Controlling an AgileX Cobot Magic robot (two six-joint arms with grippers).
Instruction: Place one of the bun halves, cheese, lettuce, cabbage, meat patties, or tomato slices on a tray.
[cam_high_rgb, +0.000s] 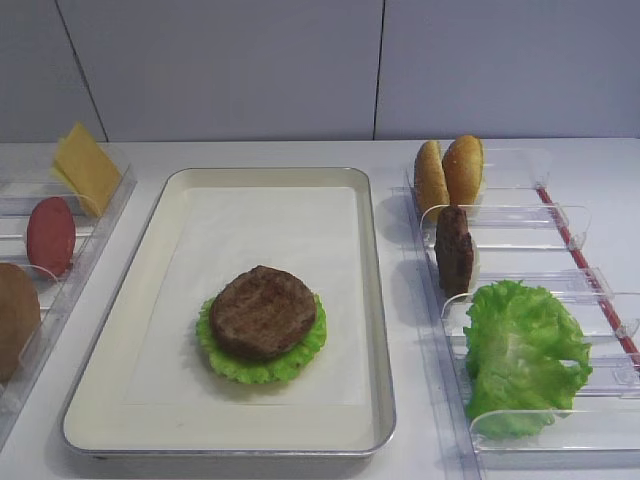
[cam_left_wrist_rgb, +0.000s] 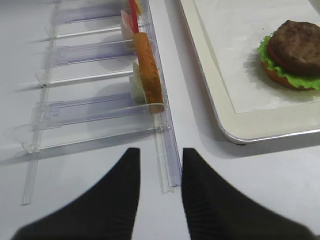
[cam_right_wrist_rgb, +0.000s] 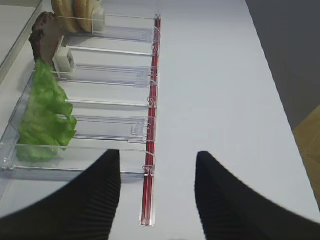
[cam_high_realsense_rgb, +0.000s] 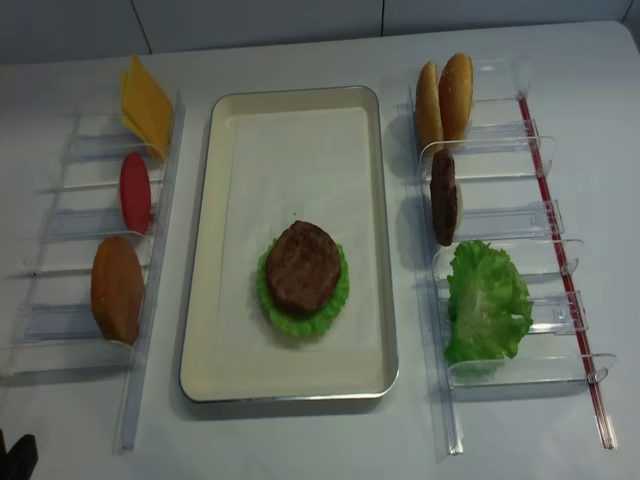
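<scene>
Your right gripper (cam_right_wrist_rgb: 157, 192) hangs with its ribbed black fingers (cam_right_wrist_rgb: 97, 195) parted about halfway and nothing between them; bare white table shows in the gap. Your left gripper (cam_left_wrist_rgb: 159, 192) is narrower, a slim gap with nothing in it, parked over the near end of the left clear bin (cam_left_wrist_rgb: 165, 150).

From the right gripper, the right rack (cam_right_wrist_rgb: 100, 127) runs ahead and to its left: frilly green lettuce (cam_right_wrist_rgb: 45, 117) nearest, then a dark grainy patty (cam_right_wrist_rgb: 42, 37) on edge, then the tan bun halves (cam_right_wrist_rgb: 75, 12) farthest. The tray (cam_high_rgb: 375, 300) lies beyond them, further left.

From the left gripper, a bun half (cam_left_wrist_rgb: 149, 65) stands on edge straight ahead, its flat face along the bin, with a red tomato slice (cam_left_wrist_rgb: 133, 7) behind it; the yellow cheese (cam_high_rgb: 85, 165) is at the far end.

On the tray's paper liner (cam_high_rgb: 270, 230) sits a stack: bun base, lettuce, a rough brown patty (cam_high_rgb: 262, 310) on top. I judge cheese or tomato next, so your left arm is nearer.
</scene>
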